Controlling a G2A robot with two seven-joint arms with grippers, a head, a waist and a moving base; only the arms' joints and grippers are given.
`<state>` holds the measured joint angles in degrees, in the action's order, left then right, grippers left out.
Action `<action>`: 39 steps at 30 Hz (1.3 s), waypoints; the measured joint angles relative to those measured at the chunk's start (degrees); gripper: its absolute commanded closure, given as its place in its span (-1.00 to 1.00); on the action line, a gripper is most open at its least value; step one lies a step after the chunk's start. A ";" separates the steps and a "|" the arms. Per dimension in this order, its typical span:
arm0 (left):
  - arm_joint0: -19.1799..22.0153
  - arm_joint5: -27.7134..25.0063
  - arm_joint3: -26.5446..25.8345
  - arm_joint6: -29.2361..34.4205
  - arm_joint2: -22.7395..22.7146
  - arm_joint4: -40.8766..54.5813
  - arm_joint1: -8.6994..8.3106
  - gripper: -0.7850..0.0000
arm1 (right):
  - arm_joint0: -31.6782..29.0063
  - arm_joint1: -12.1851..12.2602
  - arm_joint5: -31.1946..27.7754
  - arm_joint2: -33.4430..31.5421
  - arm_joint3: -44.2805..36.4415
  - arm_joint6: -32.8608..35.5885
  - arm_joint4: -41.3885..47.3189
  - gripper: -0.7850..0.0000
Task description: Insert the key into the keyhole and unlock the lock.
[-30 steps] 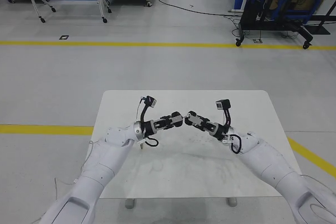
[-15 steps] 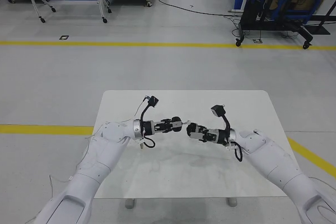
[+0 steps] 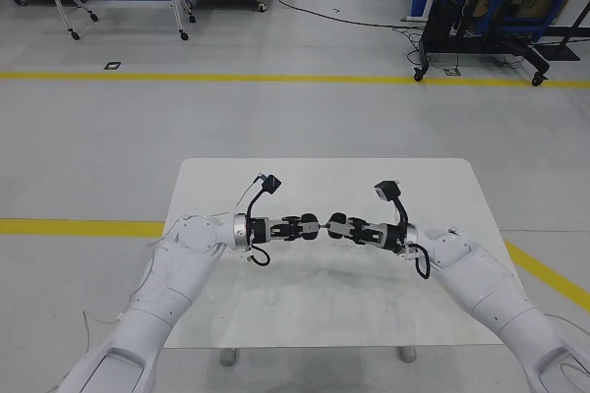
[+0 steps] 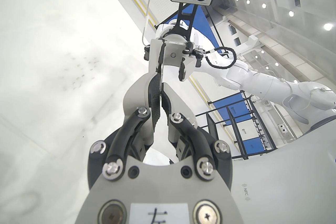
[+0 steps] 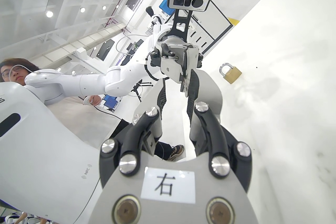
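Over the middle of the counter [image 3: 423,187], my left gripper [image 3: 312,226] is clenched on the key [image 5: 185,83]. Just right of that middle hangs my right gripper [image 3: 336,225], closing, its fingers apart on either side of the key. The brass padlock [image 5: 231,73] stands upright on the counter, shackle closed, apart from both grippers. The counter is white with faint grey smudges. The floor [image 3: 275,118] around it is pale grey. A yellow line [image 3: 275,76] runs beyond the counter's far edge, and a black wheeled rack [image 3: 482,39] stands past its far right corner.
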<state>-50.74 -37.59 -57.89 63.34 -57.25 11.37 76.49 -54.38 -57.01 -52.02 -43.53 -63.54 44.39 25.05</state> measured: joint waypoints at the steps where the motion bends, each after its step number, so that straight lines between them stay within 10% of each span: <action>1: -0.05 0.03 -0.14 -0.01 0.03 0.03 -0.04 1.00 | -0.02 -0.06 0.26 -0.04 -0.06 0.12 -0.03 0.63; 4: -0.12 0.28 -0.52 0.06 0.24 -0.06 -0.18 1.00 | -0.11 -0.25 0.56 -0.24 -0.10 0.44 0.08 1.00; 15: -0.08 0.24 -1.33 -0.30 0.31 0.22 -0.70 1.00 | -0.73 -0.82 0.47 -1.36 0.75 1.06 0.48 1.00; 16: -0.10 0.23 -1.36 -0.44 0.27 0.08 -0.76 0.56 | -0.77 -0.86 0.45 -1.45 0.77 1.16 0.48 1.00; 17: -0.15 0.21 -1.44 -0.78 0.17 -0.06 -0.83 -1.00 | -0.85 -0.91 0.35 -1.59 0.78 1.21 0.50 1.00; 28: -4.51 -4.32 -7.94 -7.83 -10.27 -0.02 -3.90 -1.00 | -2.31 -1.61 -6.06 -4.97 0.15 -7.21 -4.31 1.00; 39: -28.89 7.07 -34.76 -17.94 -28.41 -29.81 -8.99 -1.00 | -5.55 -2.58 -5.98 -10.77 -3.86 -22.48 -16.82 1.00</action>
<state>-79.64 -30.51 -92.65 45.40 -85.66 -18.44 67.51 -59.92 -59.59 -58.00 -54.30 -67.41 21.91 8.23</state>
